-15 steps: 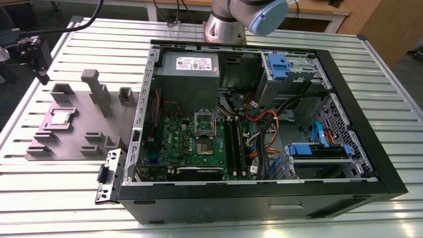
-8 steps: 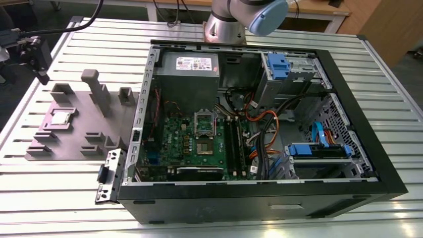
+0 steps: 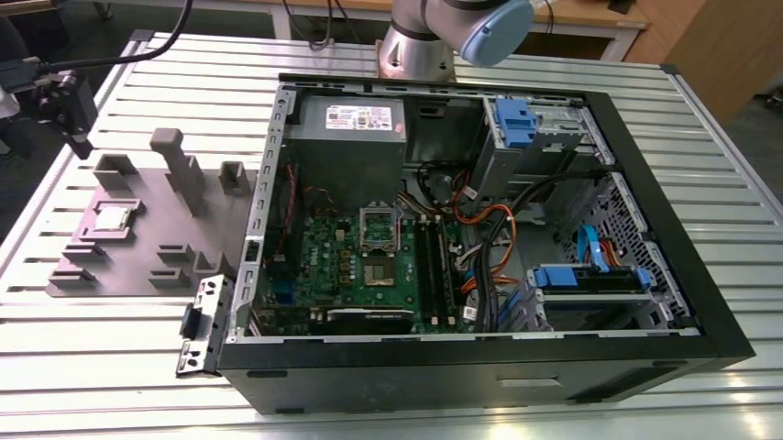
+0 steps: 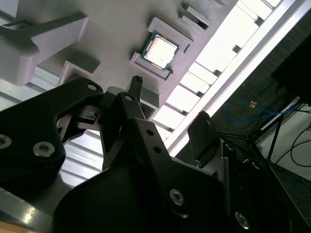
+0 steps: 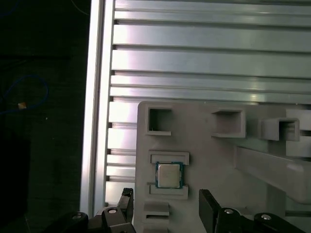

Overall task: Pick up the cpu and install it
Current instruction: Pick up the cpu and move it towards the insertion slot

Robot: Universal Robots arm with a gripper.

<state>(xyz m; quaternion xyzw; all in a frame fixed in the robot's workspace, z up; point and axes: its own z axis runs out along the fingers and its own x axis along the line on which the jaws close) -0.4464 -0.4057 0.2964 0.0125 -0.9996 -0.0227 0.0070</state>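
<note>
The cpu (image 3: 114, 217) is a small silver square with a blue-green rim. It lies flat in a recess of the grey plastic fixture (image 3: 147, 247), at the exterior view's left beside the open computer case. Both wrist views look down on the cpu (image 4: 158, 51) (image 5: 169, 174), which lies just ahead of the fingertips. My gripper (image 3: 80, 137) hangs in the air above the fixture's far left corner, apart from the chip. In both wrist views the gripper (image 4: 170, 97) (image 5: 165, 193) is open with nothing between its black fingers (image 5: 127, 201). The motherboard (image 3: 355, 266) lies inside the case with its shiny socket frame (image 3: 377, 223).
The black computer case (image 3: 490, 367) fills the middle and right of the slatted metal table (image 3: 110, 367). Tall grey blocks (image 3: 183, 174) rise from the fixture close to the cpu. The table's edge (image 5: 95, 121) runs near the gripper, with dark floor and cables beyond.
</note>
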